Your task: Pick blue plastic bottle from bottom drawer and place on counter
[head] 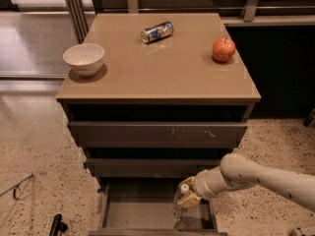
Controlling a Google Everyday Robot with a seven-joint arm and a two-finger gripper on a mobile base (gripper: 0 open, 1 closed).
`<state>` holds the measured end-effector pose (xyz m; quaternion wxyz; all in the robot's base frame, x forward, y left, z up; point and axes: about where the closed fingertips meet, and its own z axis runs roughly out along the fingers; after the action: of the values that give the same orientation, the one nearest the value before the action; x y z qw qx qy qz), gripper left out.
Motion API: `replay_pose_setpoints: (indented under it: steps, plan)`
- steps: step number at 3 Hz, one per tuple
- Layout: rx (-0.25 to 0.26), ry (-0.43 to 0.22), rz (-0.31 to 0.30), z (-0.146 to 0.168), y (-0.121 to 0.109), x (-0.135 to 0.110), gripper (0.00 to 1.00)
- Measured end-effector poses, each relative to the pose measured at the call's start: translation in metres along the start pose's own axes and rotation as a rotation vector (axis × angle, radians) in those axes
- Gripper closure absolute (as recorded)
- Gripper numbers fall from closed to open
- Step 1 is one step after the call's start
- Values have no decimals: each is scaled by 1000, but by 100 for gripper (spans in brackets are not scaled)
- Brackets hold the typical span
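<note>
Where the white arm reaches in from the right, we see its pincer down inside the open bottom drawer, at the drawer's right side. The pincer holds the blue plastic bottle: a tan finger lies across the bottle just below its white cap, and the clear body shows beneath it. The bottle stands roughly upright, leaning a little, with its lower end near the grey drawer floor; we cannot tell whether it touches the floor. The rest of the drawer floor to the left of the bottle shows as a plain grey surface.

Above it, the middle drawer stands out no further than the top drawer. The top drawer's front bears a few pale scratches towards the right.

On the glossy tan desk we count three things, well apart from each other. A white bowl sits near the left edge. A blue-and-silver drink can lies on its side towards the far edge, about midway across. A red apple rests near the right edge.

The speckled floor spreads to both sides of the cabinet. A small dark object lies on it at the near left, and we cannot tell what it is.
</note>
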<state>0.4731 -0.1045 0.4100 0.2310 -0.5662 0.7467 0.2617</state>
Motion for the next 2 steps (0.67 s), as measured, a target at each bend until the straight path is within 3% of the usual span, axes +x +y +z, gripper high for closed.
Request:
replay_pose_setpoints:
  steps: [1, 2]
  plan:
    - [60, 23, -33, -39, -14, -27, 100]
    - [60, 22, -35, -38, -14, -27, 100]
